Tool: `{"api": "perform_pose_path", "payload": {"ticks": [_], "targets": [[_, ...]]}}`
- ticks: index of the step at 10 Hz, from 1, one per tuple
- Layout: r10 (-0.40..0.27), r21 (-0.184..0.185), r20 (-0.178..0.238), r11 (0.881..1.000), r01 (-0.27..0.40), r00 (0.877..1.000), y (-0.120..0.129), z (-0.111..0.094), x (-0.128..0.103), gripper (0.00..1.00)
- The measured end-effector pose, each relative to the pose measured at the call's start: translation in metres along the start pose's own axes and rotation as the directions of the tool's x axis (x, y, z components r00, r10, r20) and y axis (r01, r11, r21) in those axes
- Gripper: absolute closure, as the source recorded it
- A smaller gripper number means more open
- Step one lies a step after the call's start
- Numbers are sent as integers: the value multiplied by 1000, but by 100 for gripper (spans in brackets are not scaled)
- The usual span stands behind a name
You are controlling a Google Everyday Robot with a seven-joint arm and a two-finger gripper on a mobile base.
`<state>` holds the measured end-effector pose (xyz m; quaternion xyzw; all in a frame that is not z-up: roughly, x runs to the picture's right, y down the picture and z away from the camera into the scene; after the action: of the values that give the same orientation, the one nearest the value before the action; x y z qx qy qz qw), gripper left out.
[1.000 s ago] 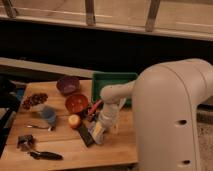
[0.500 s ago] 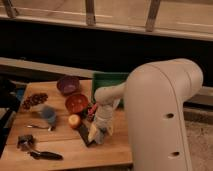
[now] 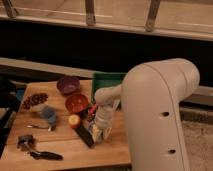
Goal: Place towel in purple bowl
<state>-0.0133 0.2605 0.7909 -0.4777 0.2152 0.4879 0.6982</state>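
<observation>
The purple bowl (image 3: 67, 84) stands at the back of the wooden table (image 3: 65, 147), left of the middle. My gripper (image 3: 98, 131) hangs low over the table's right half, well to the right and in front of that bowl. A pale yellowish bundle (image 3: 102, 132), perhaps the towel, sits at the gripper's tip, and a dark flat strip (image 3: 85, 136) lies beside it. My large white arm (image 3: 157, 115) covers the right side of the view and hides the table behind it.
A red bowl (image 3: 76, 102) stands between the gripper and the purple bowl. A green tray (image 3: 107, 80) is at the back right. An orange fruit (image 3: 74, 121), a blue cup (image 3: 48, 115), grapes (image 3: 35, 100), a spoon (image 3: 39, 127) and dark tools (image 3: 44, 155) lie to the left.
My arm has swung left. The gripper has shifted slightly left over the table's right half. The bowls and other items have not moved.
</observation>
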Motion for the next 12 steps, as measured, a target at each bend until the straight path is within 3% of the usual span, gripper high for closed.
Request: {"api": "perform_pose_path", "payload": {"ticks": [2, 3, 9, 12], "targets": [[13, 16, 20, 1000, -13, 1000, -11, -4, 2, 98], [20, 20, 37, 1000, -20, 999, -13, -12, 4, 100], [50, 57, 138, 997, -58, 989, -25, -55, 12, 100], [94, 97, 223, 988, -118, 970, -39, -97, 22, 100]]}}
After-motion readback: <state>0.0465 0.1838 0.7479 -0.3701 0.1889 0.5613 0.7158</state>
